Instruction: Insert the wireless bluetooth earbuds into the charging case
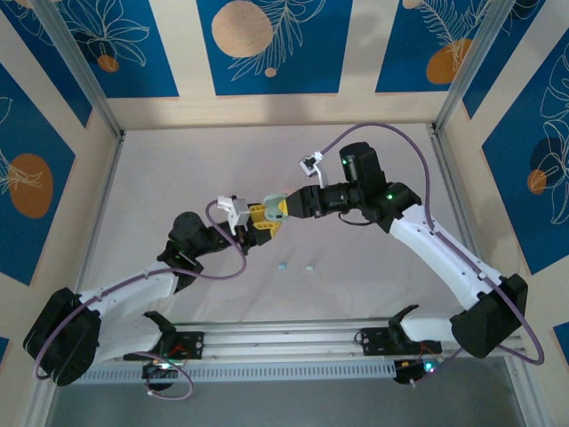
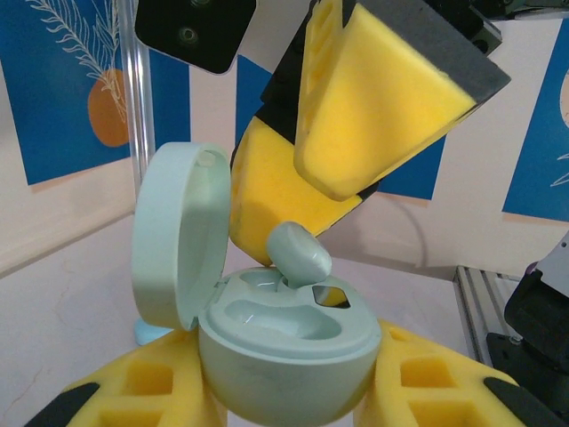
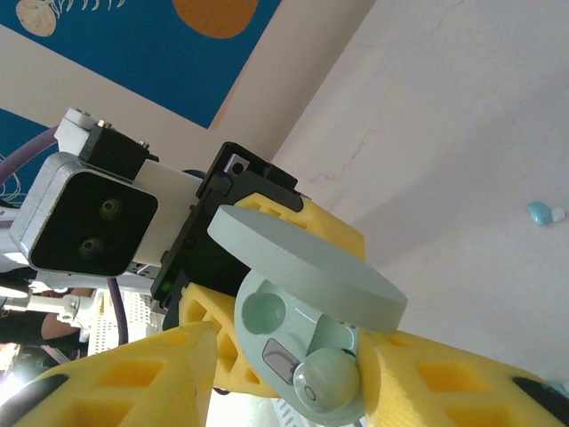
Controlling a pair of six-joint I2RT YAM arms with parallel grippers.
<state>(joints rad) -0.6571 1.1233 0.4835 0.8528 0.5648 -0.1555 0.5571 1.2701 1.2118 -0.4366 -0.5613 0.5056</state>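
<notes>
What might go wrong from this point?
The pale mint rounded plastic earbud sits tilted, high in its socket of the pale mint round plastic charging case; with the right hand open, it may roll out. The yellow fingers hang close to the open lid and might knock it.

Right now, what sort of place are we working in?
Probably a lab test cell: a pale tabletop fenced by aluminium posts, blue leaf-print panels for walls, and a metal rail at the near edge.
</notes>
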